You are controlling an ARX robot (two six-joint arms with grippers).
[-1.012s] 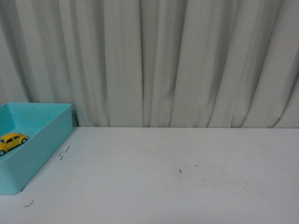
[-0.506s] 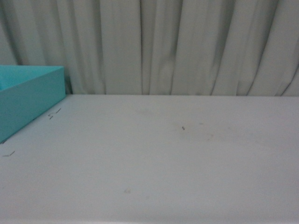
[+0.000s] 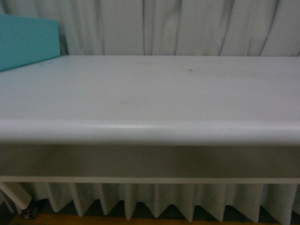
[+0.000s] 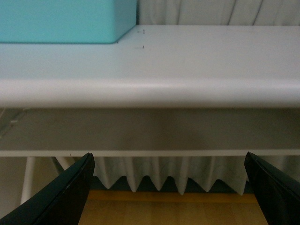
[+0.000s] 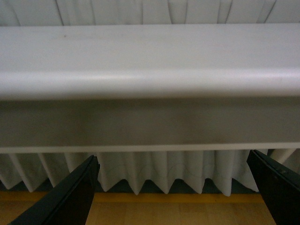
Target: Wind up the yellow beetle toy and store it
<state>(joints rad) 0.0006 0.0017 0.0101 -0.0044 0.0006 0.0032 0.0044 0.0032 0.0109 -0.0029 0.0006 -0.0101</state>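
Note:
The yellow beetle toy is out of view in every frame. A turquoise bin (image 3: 28, 40) stands at the table's far left, and only its outer wall (image 4: 61, 21) shows. My left gripper (image 4: 168, 187) hangs open below the table's front edge, nothing between its dark fingers (image 4: 70, 187). My right gripper (image 5: 173, 187) is open too, also below the edge, with empty space between its fingers (image 5: 75, 192). Neither arm appears in the front view.
The white table (image 3: 150, 89) has a rounded front edge (image 3: 150, 129) with an apron under it. A pleated white skirt (image 3: 140, 199) hangs beneath, over a wooden floor (image 4: 168, 208). White curtains (image 3: 178, 26) close off the back. A table leg with a caster (image 3: 21, 201) shows low on the left.
The front view has dropped from above the tabletop to level with its front edge. The bin's inside, where the yellow toy lay a second ago, has gone out of sight.

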